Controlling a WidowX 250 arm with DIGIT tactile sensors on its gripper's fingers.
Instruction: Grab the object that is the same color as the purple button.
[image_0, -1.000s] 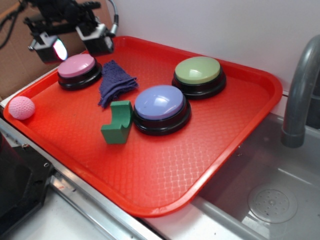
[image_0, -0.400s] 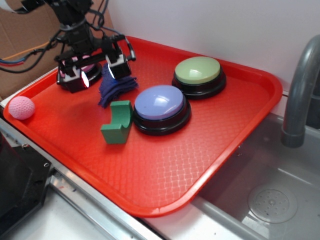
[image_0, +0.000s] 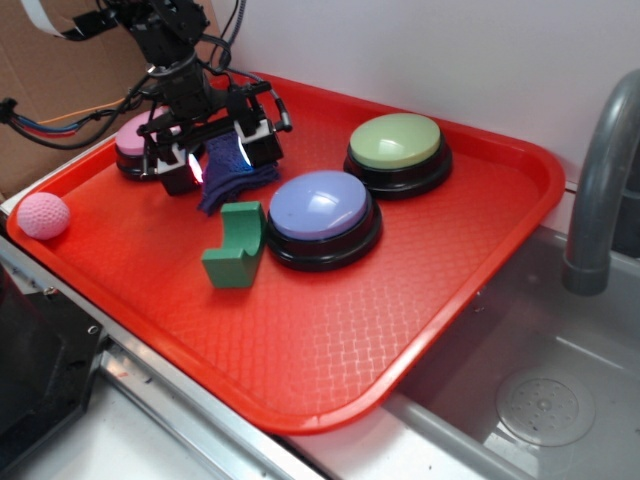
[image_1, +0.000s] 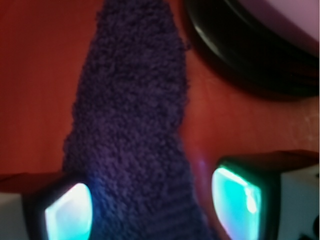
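Loosely folded knitted purple cloth (image_1: 132, 130), pincer (image_0: 218, 165) astride

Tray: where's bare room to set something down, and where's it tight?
Free: the tray front, between green block, purple button and near rim; also the right side past the green button. Crowded: back-left, where the gripper straddles the purple cloth beside the pink button.

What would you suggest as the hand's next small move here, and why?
Probably close the hand now. In the wrist view the purple cloth lies between the two glowing fingertips, which stand open on either side of it, right at the red tray. The exterior view shows the hand low over the cloth, beside the pink button, so little descent seems needed.
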